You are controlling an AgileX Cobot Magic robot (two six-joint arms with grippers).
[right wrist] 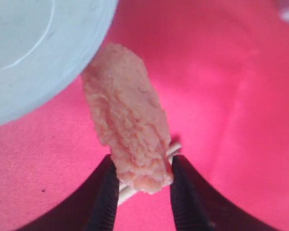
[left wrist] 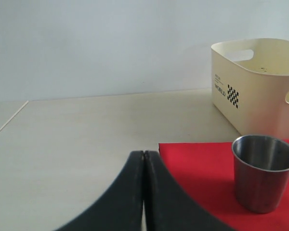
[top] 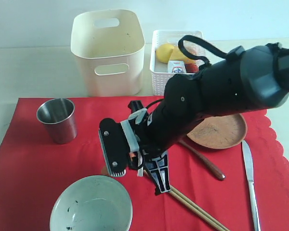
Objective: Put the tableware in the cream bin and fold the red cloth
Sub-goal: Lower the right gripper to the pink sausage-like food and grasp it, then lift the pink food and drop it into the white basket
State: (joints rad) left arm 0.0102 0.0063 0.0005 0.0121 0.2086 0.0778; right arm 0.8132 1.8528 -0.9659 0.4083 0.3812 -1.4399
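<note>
Right gripper (right wrist: 143,166) clamps a pink sausage (right wrist: 125,110) lying over the chopsticks (top: 197,208), risking binning food; left gripper (left wrist: 143,156) rests closed.

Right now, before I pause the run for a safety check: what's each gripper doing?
Left gripper: shut, holding nothing.
Right gripper: jaws closed against the pinkish food piece.

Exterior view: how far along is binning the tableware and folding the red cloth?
Done: nothing yet; the cream bin shows no tableware. In hand: the right gripper is down by the bowl, jaws flanking a pinkish piece lying over the chopsticks. Left: steel cup, bowl, plate, spoon, knife, chopsticks, then the red cloth, spread flat.
</note>
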